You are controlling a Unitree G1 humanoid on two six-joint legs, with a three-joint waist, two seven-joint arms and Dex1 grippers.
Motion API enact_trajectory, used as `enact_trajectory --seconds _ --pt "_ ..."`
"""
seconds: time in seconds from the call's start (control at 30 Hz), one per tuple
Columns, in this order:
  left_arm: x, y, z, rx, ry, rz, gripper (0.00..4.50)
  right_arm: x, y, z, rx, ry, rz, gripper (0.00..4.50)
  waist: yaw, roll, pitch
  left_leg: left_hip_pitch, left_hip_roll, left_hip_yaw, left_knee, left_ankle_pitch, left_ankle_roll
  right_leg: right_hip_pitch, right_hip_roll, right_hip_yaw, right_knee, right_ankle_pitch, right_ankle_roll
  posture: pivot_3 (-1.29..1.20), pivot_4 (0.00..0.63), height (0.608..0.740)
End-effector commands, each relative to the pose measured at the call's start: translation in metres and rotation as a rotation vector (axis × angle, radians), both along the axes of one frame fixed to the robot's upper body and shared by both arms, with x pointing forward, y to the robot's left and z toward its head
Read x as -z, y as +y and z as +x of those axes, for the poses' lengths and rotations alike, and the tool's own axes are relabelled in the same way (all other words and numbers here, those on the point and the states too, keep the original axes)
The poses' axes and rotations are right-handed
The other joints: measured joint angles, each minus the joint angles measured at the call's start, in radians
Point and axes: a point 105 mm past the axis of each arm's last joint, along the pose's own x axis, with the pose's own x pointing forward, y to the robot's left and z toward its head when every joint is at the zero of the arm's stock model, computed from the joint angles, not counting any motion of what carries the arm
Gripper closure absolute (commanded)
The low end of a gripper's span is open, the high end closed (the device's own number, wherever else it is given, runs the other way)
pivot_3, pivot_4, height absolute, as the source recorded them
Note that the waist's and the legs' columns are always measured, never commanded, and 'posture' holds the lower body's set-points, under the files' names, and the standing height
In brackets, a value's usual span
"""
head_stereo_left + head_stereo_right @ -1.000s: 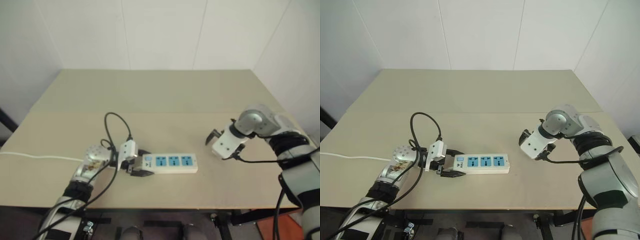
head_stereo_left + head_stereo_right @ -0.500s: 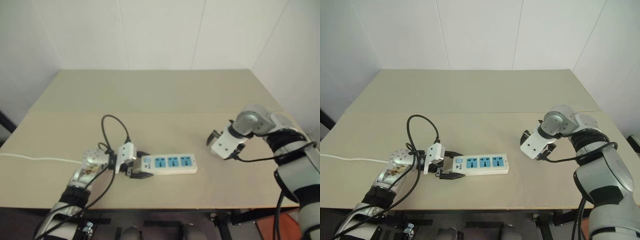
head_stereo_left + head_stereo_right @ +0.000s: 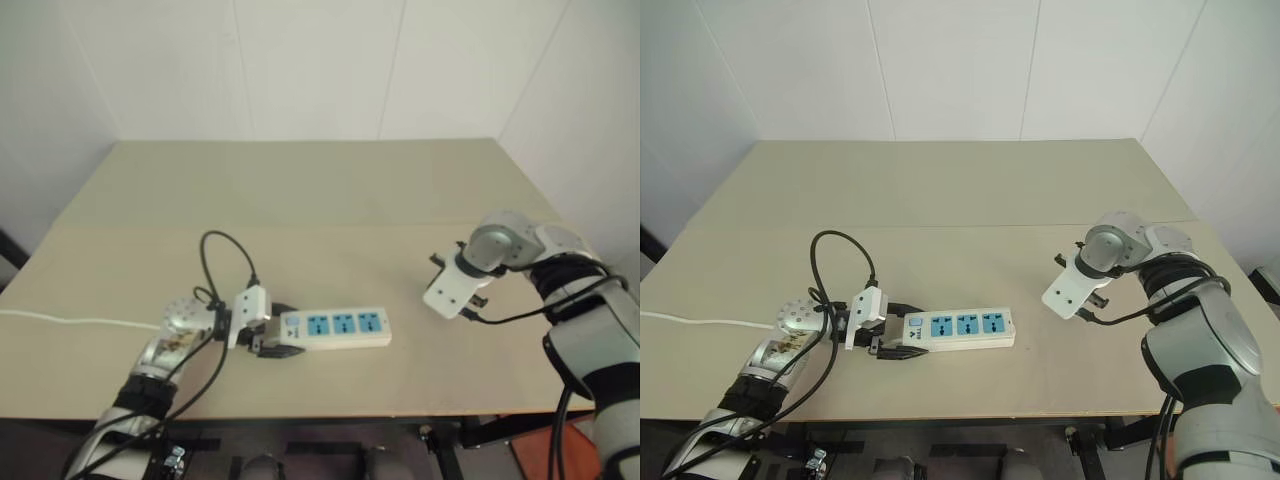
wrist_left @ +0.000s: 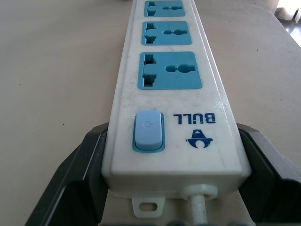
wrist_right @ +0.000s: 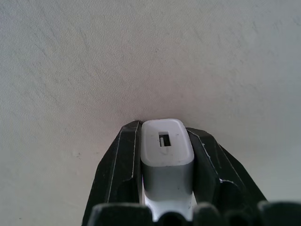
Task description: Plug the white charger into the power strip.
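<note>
Now my right gripper (image 5: pixel 162 160) pinches the charger (image 5: pixel 165 150) between its two fingers, USB end facing out, pointing steeply down over the table (image 3: pixel 970 190). The strip (image 3: pixel 958 326) is my landmark: the charger lies well apart from it, off its far end, the end opposite the cord, so the coming move runs back along the strip's long axis toward me-left. The strip lies flat, its three blue sockets in a row facing up. At its switch and cord end my left gripper (image 4: pixel 155 188) is clamped across the body, one finger on each long side. Bare tabletop lies between charger and strip; nothing stands in the way. From the strip's cord end its thin white cord (image 3: pixel 700 322) trails off beyond my left arm.
</note>
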Motion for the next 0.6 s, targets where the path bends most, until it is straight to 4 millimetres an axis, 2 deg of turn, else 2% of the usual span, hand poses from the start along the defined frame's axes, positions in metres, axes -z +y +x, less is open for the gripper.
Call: enact_trajectory --seconds 0.03,0.17,0.27,0.47,0.57,0.6 --pt "0.007 -0.002 -0.006 0.021 0.031 0.016 1.21 -0.010 0.005 0.004 -0.005 -0.040 0.058 3.30 -0.001 0.000 0.000 0.000 0.000 0.000 0.000 0.000 0.000 0.000 0.000 0.000 0.000 0.000 0.000 0.00 0.150 0.740" --pt "0.006 -0.002 -0.007 0.032 0.032 0.017 1.21 -0.029 0.013 0.002 0.051 -0.021 0.216 3.30 -0.005 0.001 0.000 0.000 0.000 0.000 -0.001 0.000 0.000 -0.001 0.000 0.000 0.000 0.000 0.000 0.00 0.150 0.740" --pt "0.005 -0.003 -0.005 0.038 0.031 0.019 1.21 -0.051 0.029 -0.006 0.143 0.084 0.472 3.30 -0.003 0.001 0.000 -0.001 0.000 0.000 -0.002 0.000 0.000 0.000 0.000 0.000 0.001 0.000 0.000 0.00 0.150 0.740" --pt "0.004 -0.011 0.002 0.071 0.035 0.017 1.21 -0.106 0.059 -0.040 0.319 0.384 1.031 3.30 0.013 0.001 0.000 -0.002 0.001 0.000 -0.001 0.000 0.000 -0.001 0.000 -0.001 0.003 0.000 0.000 0.00 0.150 0.740" --pt "0.002 -0.014 0.005 0.091 0.035 0.019 1.21 -0.114 0.067 -0.047 0.392 0.463 1.217 3.30 0.023 0.001 0.000 -0.002 0.001 -0.001 0.000 0.000 0.000 0.000 0.000 -0.001 0.002 0.000 0.000 0.00 0.150 0.740" --pt "0.001 -0.015 0.006 0.096 0.036 0.021 1.21 -0.116 0.073 -0.047 0.408 0.470 1.331 3.30 0.024 0.001 0.000 -0.002 0.001 -0.001 0.000 0.000 0.000 0.001 0.000 -0.002 0.001 0.000 0.000 0.00 0.150 0.740"
